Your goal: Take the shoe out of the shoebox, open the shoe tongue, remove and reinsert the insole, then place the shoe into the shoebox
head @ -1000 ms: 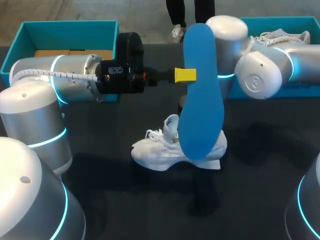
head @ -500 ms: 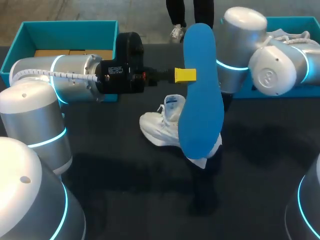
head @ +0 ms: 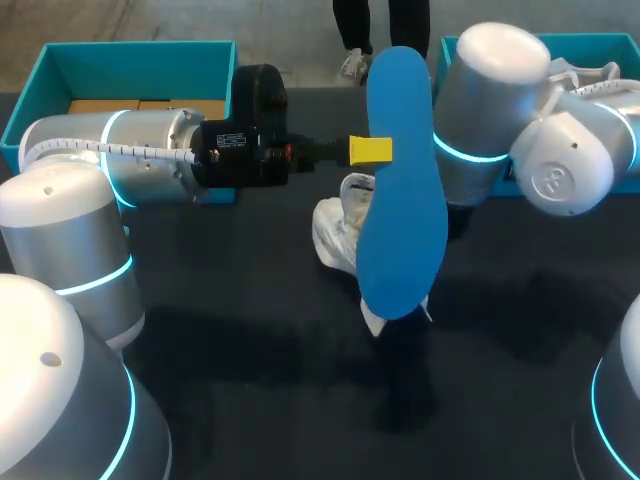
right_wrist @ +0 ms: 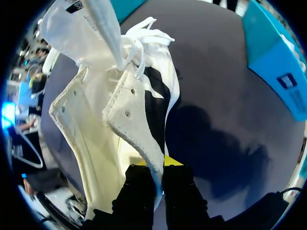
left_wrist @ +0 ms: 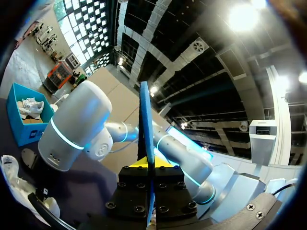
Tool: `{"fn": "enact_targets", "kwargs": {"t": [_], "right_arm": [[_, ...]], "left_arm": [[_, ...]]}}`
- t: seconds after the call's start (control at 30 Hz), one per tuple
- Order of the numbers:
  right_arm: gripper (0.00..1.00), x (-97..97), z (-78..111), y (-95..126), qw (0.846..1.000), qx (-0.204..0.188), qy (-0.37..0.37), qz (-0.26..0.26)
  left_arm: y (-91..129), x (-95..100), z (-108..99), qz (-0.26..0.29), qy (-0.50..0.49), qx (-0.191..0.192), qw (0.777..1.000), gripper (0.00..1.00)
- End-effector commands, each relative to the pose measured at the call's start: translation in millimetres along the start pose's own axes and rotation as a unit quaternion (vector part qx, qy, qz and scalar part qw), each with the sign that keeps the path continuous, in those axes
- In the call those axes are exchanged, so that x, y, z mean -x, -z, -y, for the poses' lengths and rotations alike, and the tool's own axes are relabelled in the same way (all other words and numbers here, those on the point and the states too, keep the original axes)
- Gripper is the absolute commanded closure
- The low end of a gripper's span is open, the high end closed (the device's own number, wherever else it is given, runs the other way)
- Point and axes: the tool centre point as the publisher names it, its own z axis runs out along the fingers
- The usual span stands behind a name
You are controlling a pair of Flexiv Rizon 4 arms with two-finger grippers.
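With left gripper (head: 372,150) clenched on edge of blue insole (head: 400,200), holds it upright over table (head: 250,300), prob. ready for reinsert. With right gripper (right_wrist: 156,165) pinching side wall of white shoe (right_wrist: 110,110), holds it tilted just behind insole, apparently to present opening.

Head looks down; close wrist views share the shoe (right_wrist: 91,120)

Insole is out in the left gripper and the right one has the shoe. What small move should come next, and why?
Probably turn the shoe so its opening faces the insole's lower end. The left gripper holds the insole upright, the right gripper clamps the shoe's side wall, and the shoe sits partly behind the insole, not yet lined up with it.
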Motion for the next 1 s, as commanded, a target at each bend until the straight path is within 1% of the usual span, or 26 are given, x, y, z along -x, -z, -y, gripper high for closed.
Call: {"fn": "enact_targets", "kwargs": {"t": [0.03, 0.23, 0.3, 0.53, 0.77, 1.0], "right_arm": [[1.00, -8.8, -3.2, -7.0, 0.993, 0.019, -0.115, 0.034], [1.00, -12.0, -7.3, -9.5, 0.992, 0.017, -0.119, 0.039], [1.00, -12.2, -9.0, -10.9, 0.993, 0.023, -0.108, 0.036], [1.00, -14.5, -12.0, -13.1, 0.996, 0.021, -0.085, 0.033], [1.00, -19.3, -7.5, -13.7, 0.995, 0.026, -0.092, 0.036], [1.00, -26.5, -5.5, -20.3, 0.995, 0.021, -0.092, 0.031]], "left_arm": [[0.8, -0.5, -1.8, 0.000, 0.000, -0.002, 1.000, 1.00], [0.8, -0.5, -1.8, 0.000, 0.000, -0.002, 1.000, 1.00], [0.8, -0.5, -1.8, 0.000, 0.000, -0.002, 1.000, 1.00], [0.8, -0.5, -1.8, 0.000, 0.000, -0.002, 1.000, 1.00], [0.8, -0.5, -1.8, 0.000, 0.000, -0.002, 1.000, 1.00], [0.8, -0.5, -1.8, 0.000, 0.000, -0.002, 1.000, 1.00]]}}
